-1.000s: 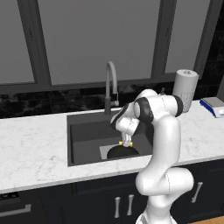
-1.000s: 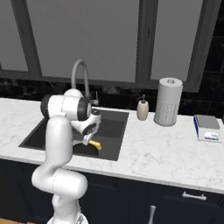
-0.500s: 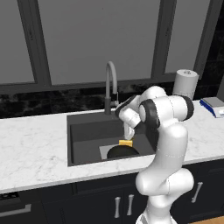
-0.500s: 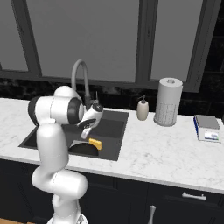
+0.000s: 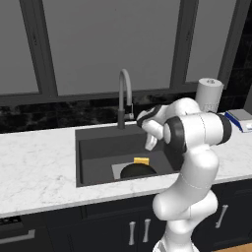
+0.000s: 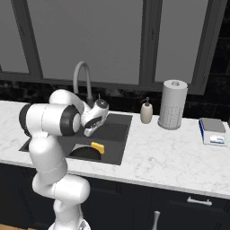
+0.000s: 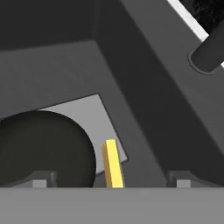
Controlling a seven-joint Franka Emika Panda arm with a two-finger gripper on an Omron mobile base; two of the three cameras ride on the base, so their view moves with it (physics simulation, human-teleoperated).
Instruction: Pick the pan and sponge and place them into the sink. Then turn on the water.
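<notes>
Counter clutter grouped around the paper towel roll

A tall grey paper towel roll [image 6: 173, 104] stands upright on the white marble counter [image 6: 170, 155], near the dark, speckled backsplash [image 6: 126, 97]. Just beside the roll, on the side away from the counter's end, is a small beige soap dispenser [image 6: 146, 112] with a pump top, also upright. On the roll's other side, a little apart and nearer the counter's front, lies a flat blue-and-white object [image 6: 213, 137]. Above and behind the roll run large grey window panes [image 6: 85, 38] in dark frames. Below the roll, under the counter edge, are dark cabinet fronts [image 6: 179, 209] with pale metal handles [image 6: 201, 201].
</notes>
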